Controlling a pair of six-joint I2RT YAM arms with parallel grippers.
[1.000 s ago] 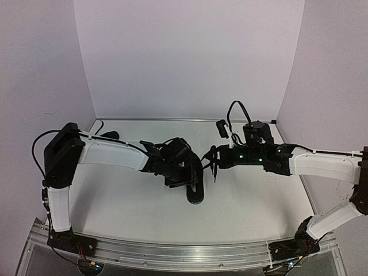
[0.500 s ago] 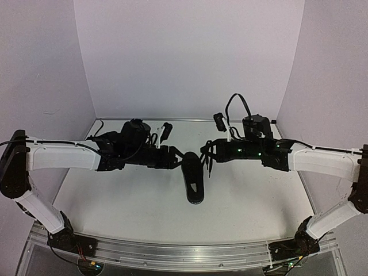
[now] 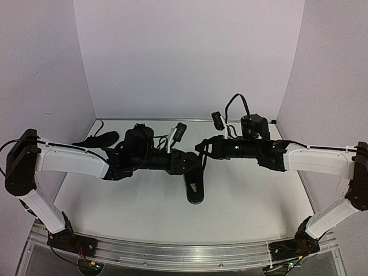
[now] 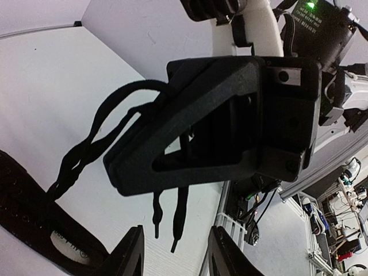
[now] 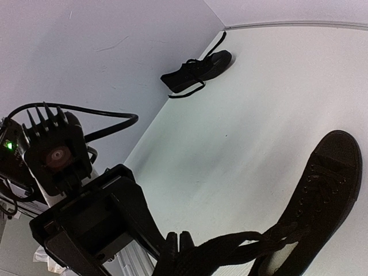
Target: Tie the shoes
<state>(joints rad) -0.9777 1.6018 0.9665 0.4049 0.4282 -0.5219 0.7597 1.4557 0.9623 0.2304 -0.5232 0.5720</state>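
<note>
One black shoe (image 3: 195,190) lies mid-table, its toe toward the back wall; the right wrist view has it at the lower right (image 5: 319,213). My right gripper (image 5: 179,253) is shut on its two laces (image 5: 259,240), which run twisted and slack from the shoe up to the fingers. In the left wrist view the right gripper (image 4: 230,121) fills the middle, and the lace ends (image 4: 179,215) dangle below it. My left gripper (image 4: 175,256) is open just short of those ends, with nothing between its fingers. The other shoe (image 3: 99,140) lies at the far left back (image 5: 195,72).
White walls close in the table on three sides. The aluminium rail (image 3: 184,250) with both arm bases runs along the near edge. The two grippers meet above the middle shoe's toe end, and their cables (image 3: 236,106) arch above the right wrist.
The left arm swung out, straightened and brought its gripper in from the left, close to the right gripper. The right gripper drifted slightly left, still holding the laces.
</note>
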